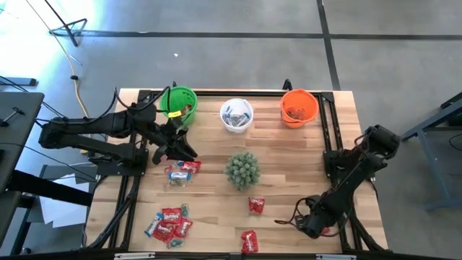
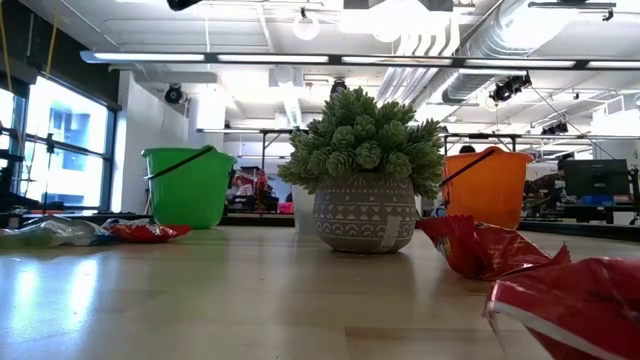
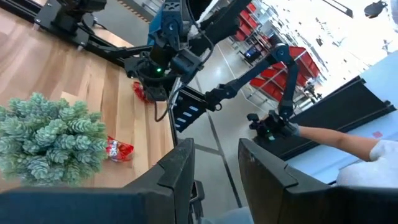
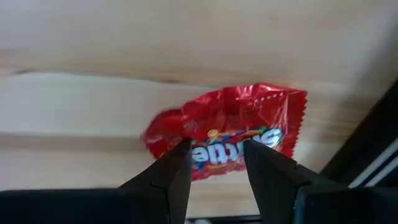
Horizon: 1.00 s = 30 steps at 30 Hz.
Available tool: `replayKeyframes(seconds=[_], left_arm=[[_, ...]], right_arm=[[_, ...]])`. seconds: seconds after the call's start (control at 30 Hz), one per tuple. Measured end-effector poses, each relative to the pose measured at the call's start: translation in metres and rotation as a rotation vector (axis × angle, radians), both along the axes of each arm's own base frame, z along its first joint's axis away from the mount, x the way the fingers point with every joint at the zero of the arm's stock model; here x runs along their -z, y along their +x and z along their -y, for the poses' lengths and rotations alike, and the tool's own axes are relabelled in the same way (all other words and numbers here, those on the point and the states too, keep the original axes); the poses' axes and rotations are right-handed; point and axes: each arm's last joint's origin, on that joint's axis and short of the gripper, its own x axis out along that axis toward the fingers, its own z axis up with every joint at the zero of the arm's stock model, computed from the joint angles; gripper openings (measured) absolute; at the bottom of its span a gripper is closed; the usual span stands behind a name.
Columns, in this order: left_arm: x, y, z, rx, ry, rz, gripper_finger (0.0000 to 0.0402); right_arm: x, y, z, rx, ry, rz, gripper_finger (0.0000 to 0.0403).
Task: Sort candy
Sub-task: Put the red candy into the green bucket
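There are three cups at the far side of the table (image 1: 289, 155): one green cup (image 1: 180, 105), one white cup (image 1: 237, 114) and one orange cup (image 1: 299, 107). One spiky green plant (image 1: 242, 169) sits in a grey pot in the middle.

Red candy and blue-and-white candy lie in groups. A small pile (image 1: 181, 172) is near the left side, with red and blue ones mixed. A bigger pile (image 1: 168, 224) is at the near left corner; the pieces overlap, so an exact count is hard. Two red candies lie alone near the front, one (image 1: 256, 205) just nearer than the plant and one (image 1: 249, 240) at the near edge.

The left gripper (image 1: 180, 146) is up between the green cup and the small pile. Its fingers are apart and hold nothing.

The right gripper (image 4: 214, 163) is low at the near right corner, over one more red candy (image 4: 233, 127). Its fingers are apart, one on each side above the wrapper, not squeezing it. The wrapper has white letters, upside down, that look like "Skittles".
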Motion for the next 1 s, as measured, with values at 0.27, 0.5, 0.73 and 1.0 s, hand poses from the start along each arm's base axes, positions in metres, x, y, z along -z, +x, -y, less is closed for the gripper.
replayKeyframes(seconds=[0.27, 0.5, 0.73, 1.0], left_arm=[[0.000, 0.001, -0.001, -0.038, 0.016, 0.004, 0.0110], [0.000, 0.001, -0.001, -0.044, 0.000, 0.000, 0.0110], [-0.005, 0.002, -0.001, -0.048, 0.002, 0.047, 0.0110], [-0.008, 0.002, -0.001, -0.044, 0.002, 0.082, 0.0110]], right_arm=[[0.024, -0.010, -0.012, -0.103, -0.045, -0.110, 0.0144], [0.030, -0.009, -0.014, -0.106, -0.021, -0.148, 0.0139], [0.033, -0.008, -0.013, -0.098, -0.009, -0.191, 0.0064], [0.033, -0.007, -0.011, -0.089, 0.010, -0.236, 0.0010]])
